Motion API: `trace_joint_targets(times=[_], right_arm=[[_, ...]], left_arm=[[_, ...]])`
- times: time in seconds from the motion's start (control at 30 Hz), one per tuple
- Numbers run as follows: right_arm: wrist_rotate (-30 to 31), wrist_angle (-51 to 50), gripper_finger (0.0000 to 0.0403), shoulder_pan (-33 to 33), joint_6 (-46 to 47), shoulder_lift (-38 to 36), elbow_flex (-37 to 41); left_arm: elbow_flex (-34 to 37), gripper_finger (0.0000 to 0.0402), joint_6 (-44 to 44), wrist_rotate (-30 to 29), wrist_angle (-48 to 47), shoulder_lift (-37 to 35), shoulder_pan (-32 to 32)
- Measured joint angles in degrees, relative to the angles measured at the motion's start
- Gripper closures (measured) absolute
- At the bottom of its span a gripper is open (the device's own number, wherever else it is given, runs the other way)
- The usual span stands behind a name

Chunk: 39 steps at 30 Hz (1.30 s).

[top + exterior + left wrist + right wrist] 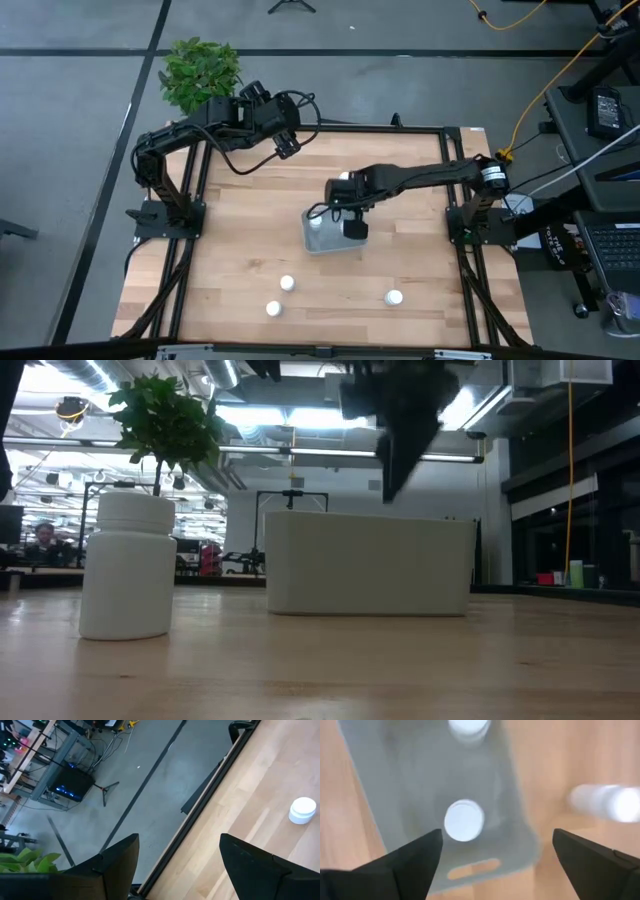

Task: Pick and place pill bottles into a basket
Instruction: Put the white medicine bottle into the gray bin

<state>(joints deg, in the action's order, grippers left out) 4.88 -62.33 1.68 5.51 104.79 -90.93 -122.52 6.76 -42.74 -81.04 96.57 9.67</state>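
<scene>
The pale grey-blue basket (330, 238) stands mid-table; it also shows in the low view (368, 563). My right gripper (345, 212) hangs open and empty above it. In the right wrist view (497, 840) its fingers stand wide apart over a white bottle (464, 820) standing in the basket. A second bottle (468, 726) is in the basket's other end. A blurred bottle (605, 802) stands outside the basket. Three bottles (287, 284) (273, 309) (394, 297) stand near the table's front. My left gripper (288, 140) waits open at the far left (180, 840).
A green potted plant (200, 72) stands beyond the table's far left corner. In the low view a white bottle (127, 565) stands left of the basket. The left wrist view shows one bottle (302, 810) upright on the wood near the table's black edge frame.
</scene>
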Motion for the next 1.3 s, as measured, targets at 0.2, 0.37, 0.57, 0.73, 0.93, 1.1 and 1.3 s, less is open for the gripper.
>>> trace_joint_targets(times=[0.2, 0.37, 0.57, 0.73, 0.93, 1.1, 1.3], right_arm=[[7.39, -0.35, 0.0046, -3.62, -6.56, -1.38, -8.96], [3.95, 1.05, 0.0042, -12.73, -8.68, -1.29, -8.27], [-1.65, 1.18, 0.0023, -21.53, -8.54, -1.18, -4.70], [-2.00, 3.10, 0.0020, -23.36, -10.05, -0.34, -1.94], [-4.03, 5.26, 0.0020, -23.27, -10.54, 2.53, 0.61], [-4.89, 6.46, 0.0020, -22.42, -10.75, 5.62, 0.71], [-6.43, 10.23, 0.0020, -21.67, -11.06, 8.67, 0.71]], left_arm=[[0.02, 0.0132, -0.02, -0.21, -0.19, -0.14, -0.64], [0.02, 0.0132, 0.00, -1.49, -0.19, -1.49, -2.51], [0.04, 0.0132, 2.71, -4.71, -0.42, -4.14, -4.06], [0.03, 0.0132, 6.27, -6.82, -0.48, -6.16, -4.07], [0.02, 0.0132, 7.09, -7.81, -0.46, -6.96, -3.91], [0.02, 0.0132, 7.56, -7.80, -0.44, -6.93, -3.89], [0.02, 0.0132, 8.77, -7.78, -0.59, -6.91, -3.89]])
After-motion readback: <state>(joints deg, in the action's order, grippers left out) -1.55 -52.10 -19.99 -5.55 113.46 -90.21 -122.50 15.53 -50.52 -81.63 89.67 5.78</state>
